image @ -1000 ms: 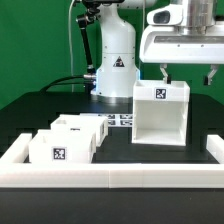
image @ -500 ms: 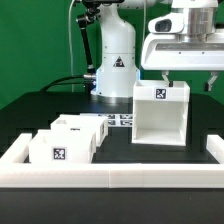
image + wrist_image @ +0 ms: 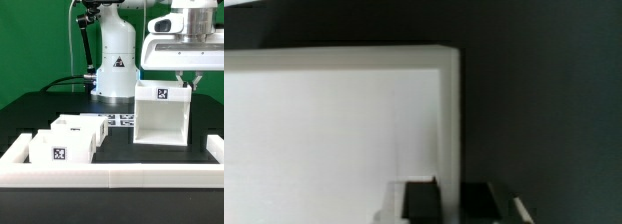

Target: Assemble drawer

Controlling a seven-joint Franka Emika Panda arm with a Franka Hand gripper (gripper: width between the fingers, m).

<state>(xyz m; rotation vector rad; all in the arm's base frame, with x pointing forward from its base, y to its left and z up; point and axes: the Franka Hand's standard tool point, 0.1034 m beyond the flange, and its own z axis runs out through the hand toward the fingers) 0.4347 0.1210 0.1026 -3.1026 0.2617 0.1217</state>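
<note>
The black bench [image 3: 115, 152] is carrying everything, with a low white rail [image 3: 110, 178] running along its front edge and up both sides. The white arm [image 3: 115, 55] is rising at the back and reaching over toward the exterior view's right. There the tall box-shaped casing [image 3: 160, 118] is standing on the bench, its open front facing the camera and showing only its own bare white inner walls. The gripper [image 3: 184, 82] is sitting at the casing's top edge, on the side toward the exterior view's right. In the wrist view the gripper [image 3: 450, 200] is straddling the thin side wall of the casing [image 3: 340, 120], its two dark fingers [image 3: 425, 200] close together on either side. It seems to be pinching that wall, though the blur is hiding the actual contact. Well apart, at the exterior view's left, the two small trays [image 3: 72, 140] are sitting one behind the other, tags facing forward, their insides hidden from this angle. The marker board [image 3: 120, 119] is lying flat between trays and casing, further back.
</note>
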